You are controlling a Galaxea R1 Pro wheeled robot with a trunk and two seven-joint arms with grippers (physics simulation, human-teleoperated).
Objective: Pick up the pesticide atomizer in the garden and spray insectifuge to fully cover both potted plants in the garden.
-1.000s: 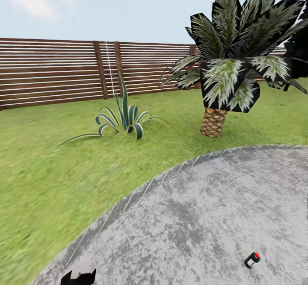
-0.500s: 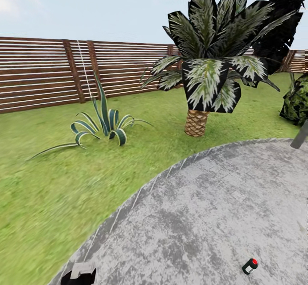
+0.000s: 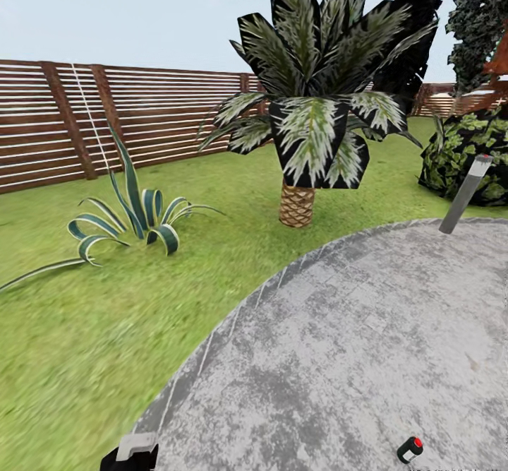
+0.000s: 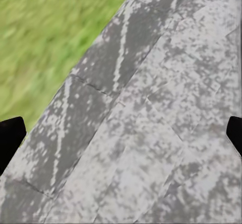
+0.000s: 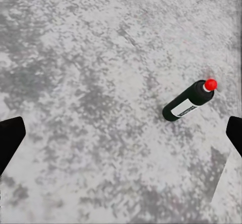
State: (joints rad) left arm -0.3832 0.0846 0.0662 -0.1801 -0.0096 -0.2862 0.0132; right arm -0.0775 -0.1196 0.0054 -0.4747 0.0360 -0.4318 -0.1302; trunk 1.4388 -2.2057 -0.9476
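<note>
A small dark bottle [image 5: 189, 102] with a white patch and a red tip stands upright on the mottled grey stone patio [image 3: 353, 344]; it looks like the pesticide atomizer. The head view shows this bottle [image 3: 409, 449] near the bottom right corner. My right gripper [image 5: 121, 133] hangs open above the patio, the bottle a little ahead and off to one side of it. My left gripper [image 4: 121, 133] is open over the patio's edge by the grass, and part of the left gripper [image 3: 130, 457] pokes in at the head view's bottom left. The potted plants are out of view.
Green lawn [image 3: 85, 316] surrounds the patio. A spiky green-white clump [image 3: 134, 210] and a short palm [image 3: 310, 125] grow in the grass before a brown slatted fence [image 3: 155, 111]. A dark shrub [image 3: 466, 160] and a slanted grey post [image 3: 464, 195] stand at the right.
The head camera has panned right, so fence, clump and palm slid left and the shrub and post came into view. The bottle sits lower in the picture. The grippers look unchanged.
</note>
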